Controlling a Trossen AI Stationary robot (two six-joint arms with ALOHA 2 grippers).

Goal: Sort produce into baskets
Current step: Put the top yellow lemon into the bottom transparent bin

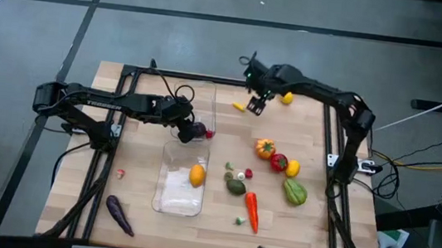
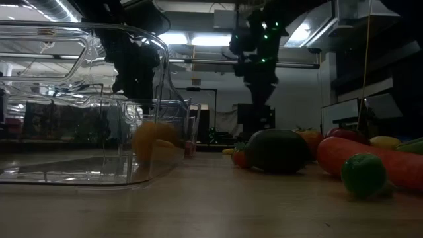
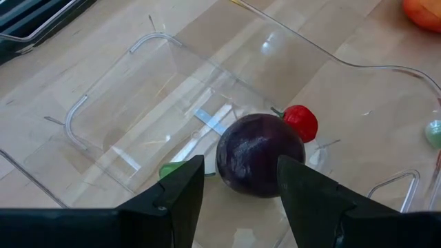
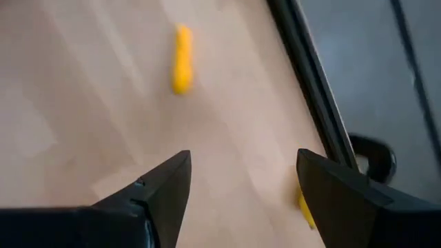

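From above: left gripper (image 1: pixel 190 130) over the far clear bin (image 1: pixel 192 102), at 9 o'clock of the small red piece (image 1: pixel 209 133). Near bin (image 1: pixel 180 183) holding an orange fruit (image 1: pixel 197 175). Right gripper (image 1: pixel 256 105) raised near the table's far edge, yellow piece (image 1: pixel 239 106) at its 9 o'clock, lemon (image 1: pixel 287 98) at 2 o'clock. Loose pile at 3 o'clock of the near bin; aubergine (image 1: pixel 119 214) at 8 o'clock.

Low view: bin wall (image 2: pixel 86 106) to 9 o'clock, avocado (image 2: pixel 277 151) centre, carrot (image 2: pixel 370 165) at 3 o'clock.

Left wrist: fingers (image 3: pixel 180 193) spread around a dark purple ball (image 3: pixel 260 156), contact unclear.

Right wrist: fingers (image 4: pixel 165 186) spread, holding nothing, above bare wood.
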